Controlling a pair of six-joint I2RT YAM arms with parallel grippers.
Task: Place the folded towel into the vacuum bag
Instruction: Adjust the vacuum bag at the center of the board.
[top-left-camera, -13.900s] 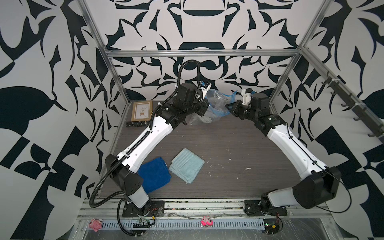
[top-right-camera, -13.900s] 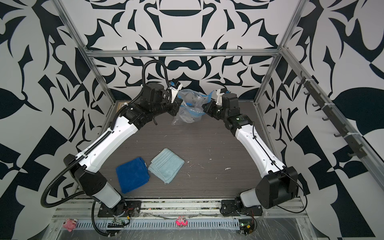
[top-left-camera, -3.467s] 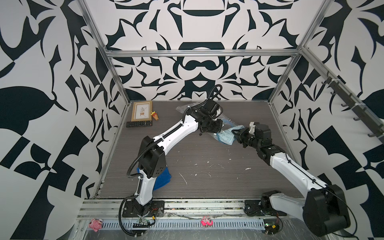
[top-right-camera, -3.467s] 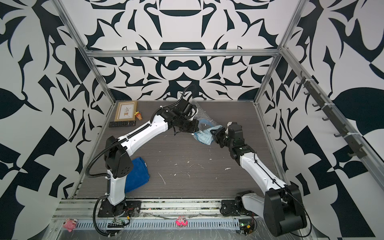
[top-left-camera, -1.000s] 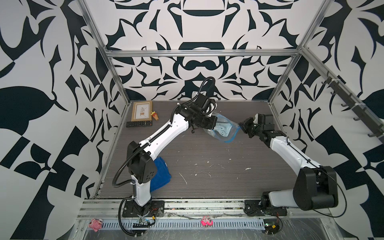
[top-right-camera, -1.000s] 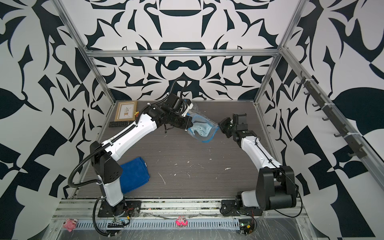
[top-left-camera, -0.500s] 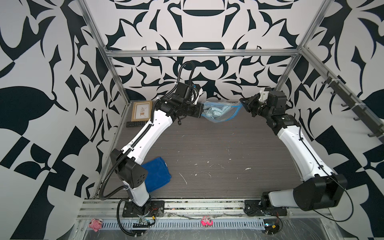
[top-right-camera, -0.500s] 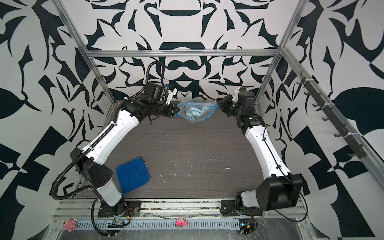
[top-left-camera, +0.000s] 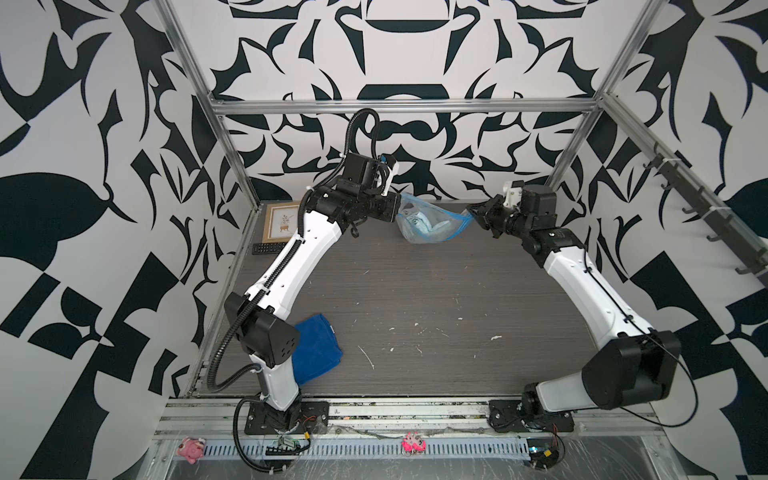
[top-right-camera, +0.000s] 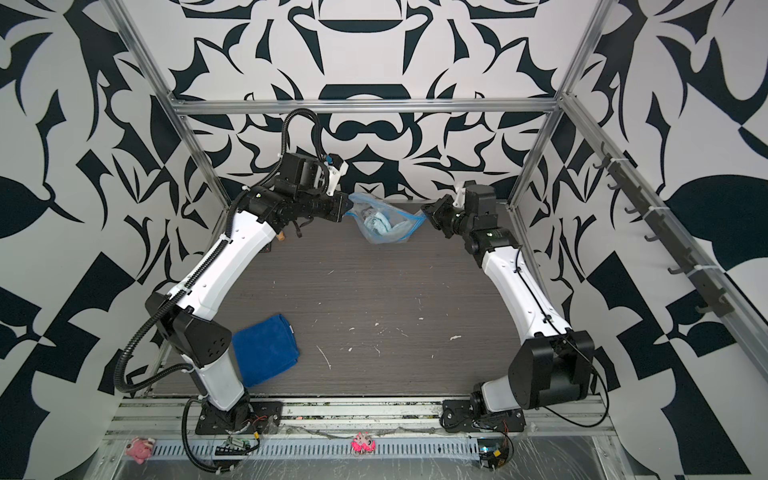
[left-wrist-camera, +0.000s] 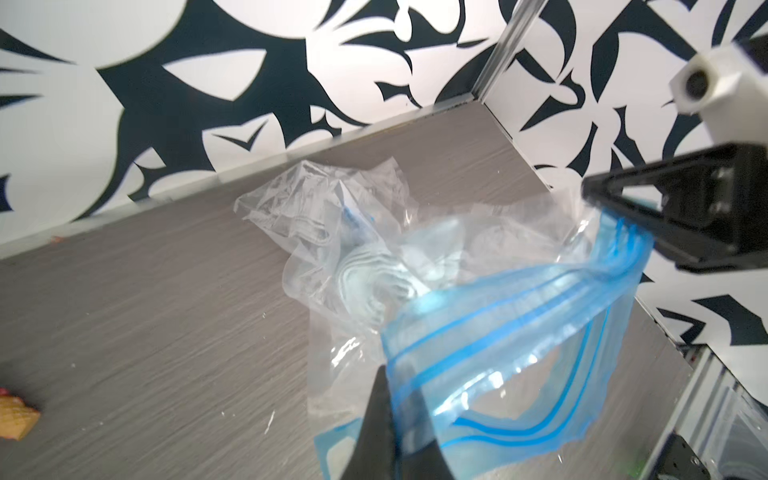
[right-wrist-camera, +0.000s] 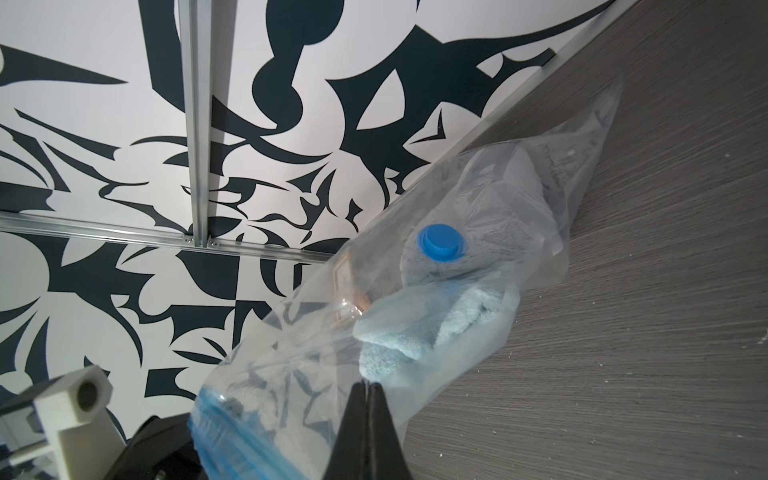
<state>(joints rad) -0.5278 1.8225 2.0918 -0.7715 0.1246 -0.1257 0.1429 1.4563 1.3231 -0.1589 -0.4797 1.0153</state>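
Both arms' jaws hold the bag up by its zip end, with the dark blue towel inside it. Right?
Not quite. Inside the bag is the light blue towel, clear in the right wrist view. The dark blue towel lies on the table by the left arm's base, in both top views. The rest holds.

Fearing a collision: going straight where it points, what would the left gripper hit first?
First the clear crinkly vacuum bag the left gripper clamps, light blue towel inside; beyond, probably the right gripper.
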